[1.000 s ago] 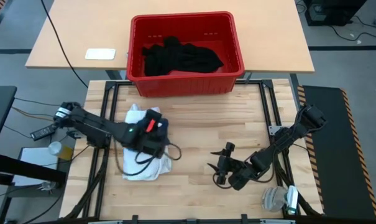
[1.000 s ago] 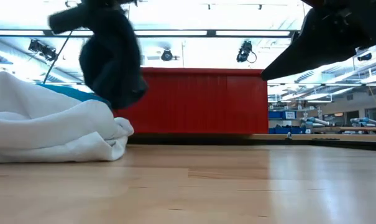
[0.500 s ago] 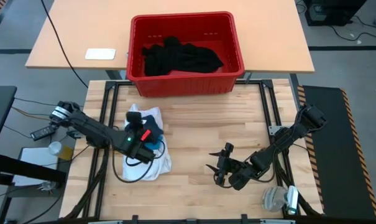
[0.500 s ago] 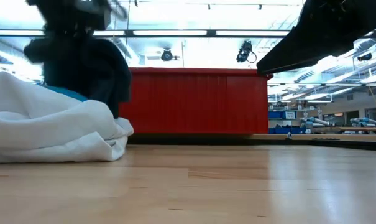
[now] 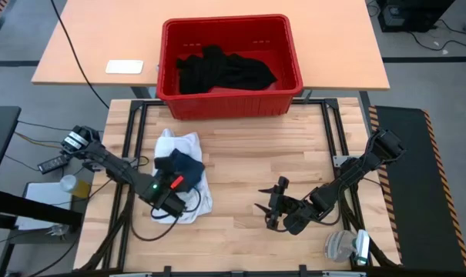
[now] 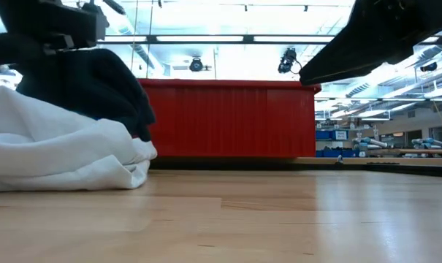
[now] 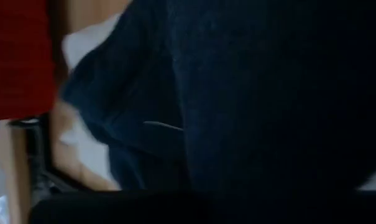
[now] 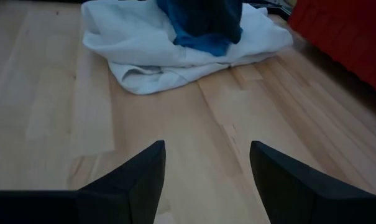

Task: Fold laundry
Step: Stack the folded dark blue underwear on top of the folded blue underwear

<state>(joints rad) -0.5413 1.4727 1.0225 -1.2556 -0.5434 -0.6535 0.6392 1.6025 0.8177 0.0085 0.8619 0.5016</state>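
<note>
The left gripper (image 5: 173, 187) has pulled back toward seven o'clock, leaving the dark garment (image 5: 185, 164) atop the white shirt (image 5: 188, 145); its grip I cannot tell. Right gripper (image 8: 206, 163) waits unclenched at five o'clock.

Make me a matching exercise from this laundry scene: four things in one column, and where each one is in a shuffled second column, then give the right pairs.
Things
1. white shirt
2. dark garment
3. black clothes
4. right gripper

Places
A. inside the red crate
B. lying on top of the white shirt, at the left gripper
C. over bare wood right of the pile, fingers apart
D. crumpled on the wooden table, left of centre

Pairs: 1-D, 2-B, 3-A, 4-C
</note>
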